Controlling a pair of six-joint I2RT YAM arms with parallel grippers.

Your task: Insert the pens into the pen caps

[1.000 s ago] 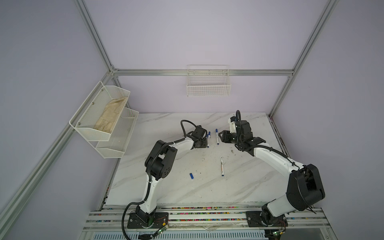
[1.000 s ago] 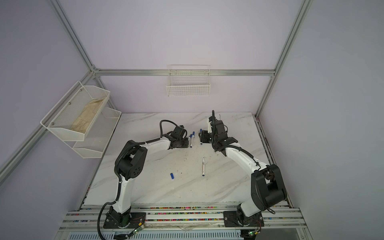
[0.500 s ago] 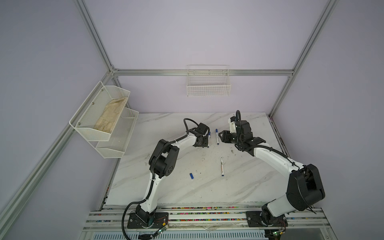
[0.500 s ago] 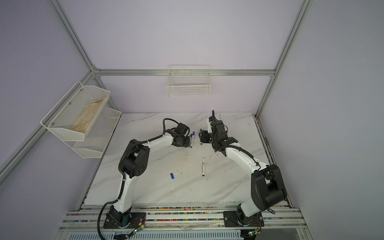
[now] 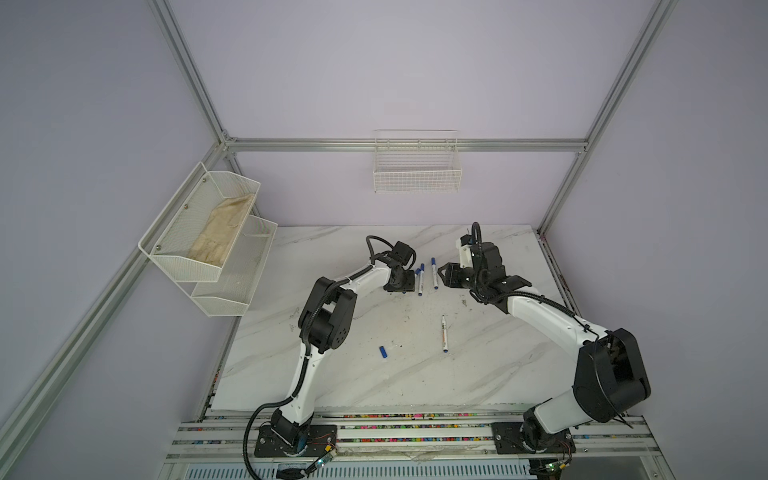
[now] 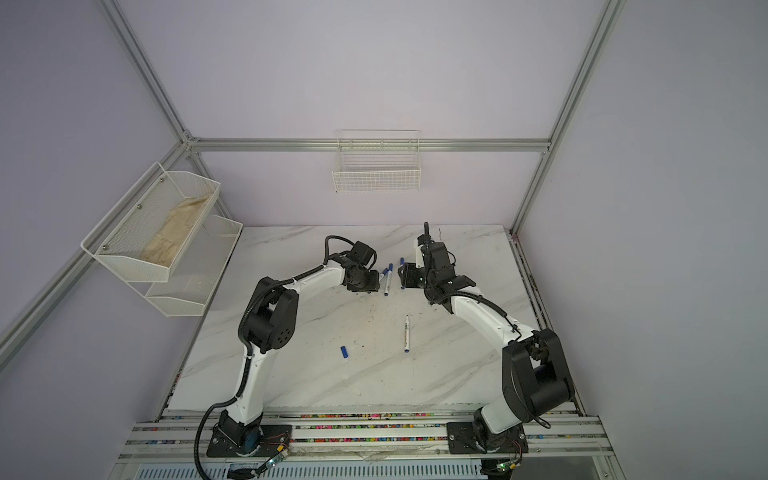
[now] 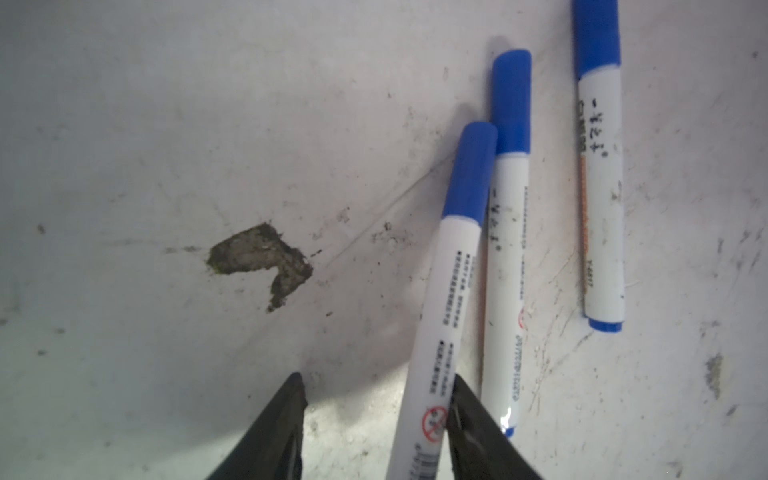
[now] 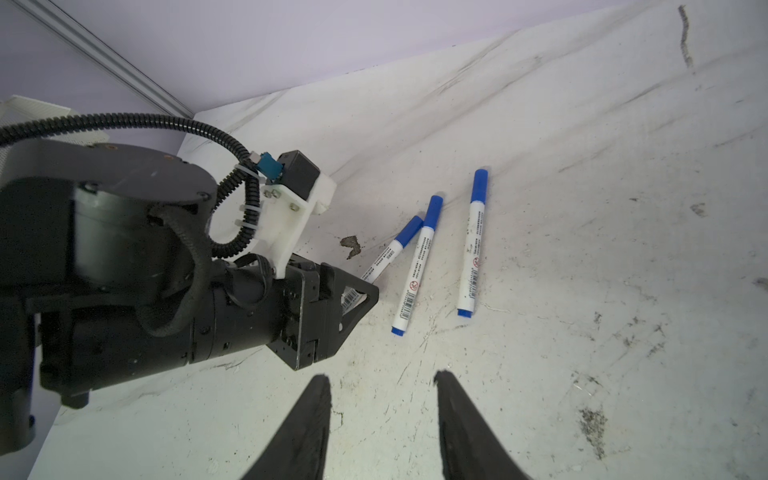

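Inside the narrowly parted left hand (image 7: 376, 386): tail of a capped pen (image 7: 449, 291), against one jaw, clear of the other. Just beside, on the surface (image 7: 166, 124), two more capped pens (image 7: 507, 249). Nearby, right hand (image 8: 380, 386) parted, empty.

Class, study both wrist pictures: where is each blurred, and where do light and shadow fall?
Left wrist view: the fingers of the left gripper are out of focus, a bright patch lights the table between them, shadow edges the nearest pen. Right wrist view: the left arm looks soft, the capped pens crisp.
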